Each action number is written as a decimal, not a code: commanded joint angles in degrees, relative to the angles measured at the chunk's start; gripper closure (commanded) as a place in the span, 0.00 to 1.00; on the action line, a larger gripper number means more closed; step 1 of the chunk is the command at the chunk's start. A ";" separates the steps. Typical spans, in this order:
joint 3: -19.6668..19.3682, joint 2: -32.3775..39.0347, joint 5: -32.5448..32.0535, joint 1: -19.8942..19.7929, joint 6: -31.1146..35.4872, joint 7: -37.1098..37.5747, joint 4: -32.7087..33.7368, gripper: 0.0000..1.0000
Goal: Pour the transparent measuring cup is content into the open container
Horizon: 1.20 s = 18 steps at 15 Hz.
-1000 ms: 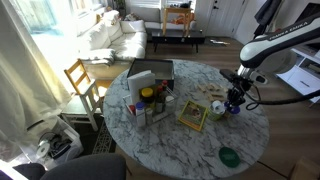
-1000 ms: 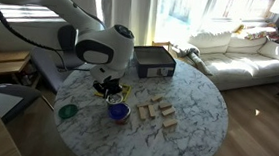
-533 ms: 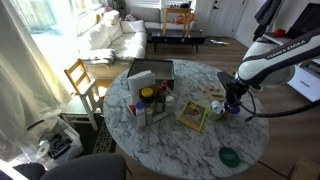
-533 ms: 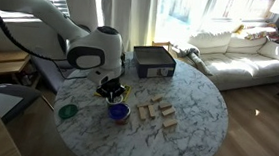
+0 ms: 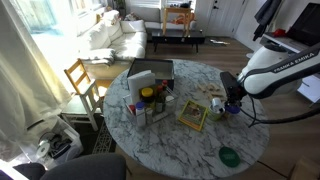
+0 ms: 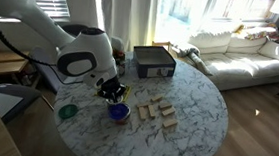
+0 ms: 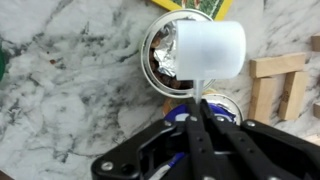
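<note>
Transparent plastic measuring cup (image 7: 205,52) sits sideways just ahead of the black Robotiq gripper (image 7: 199,100) — jaws clenched on its thin handle. Small round green dish (image 5: 229,157) lies well apart from the hand; recommend carrying steadily, tipping only directly above the open foil-lined pot.

The round marble table (image 5: 180,148) carries a blue-lidded can (image 6: 119,113) close beneath the jaws and a foil-lined pot (image 7: 162,60) just ahead of them. Wooden blocks (image 6: 158,112) and 1 yellow card (image 5: 192,115) lie near. The green dish (image 5: 230,157) and the grey bottle box (image 5: 150,90) sit well apart.
</note>
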 commanded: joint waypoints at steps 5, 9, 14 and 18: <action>-0.10 -4.15 0.15 0.36 11.45 -1.33 -7.68 0.99; 0.60 -5.96 1.32 0.04 16.39 -3.83 -10.61 0.99; 1.68 -7.97 1.77 -0.61 18.40 -4.40 -12.88 0.99; 3.87 -12.57 6.49 -0.81 10.41 -7.40 -13.17 0.99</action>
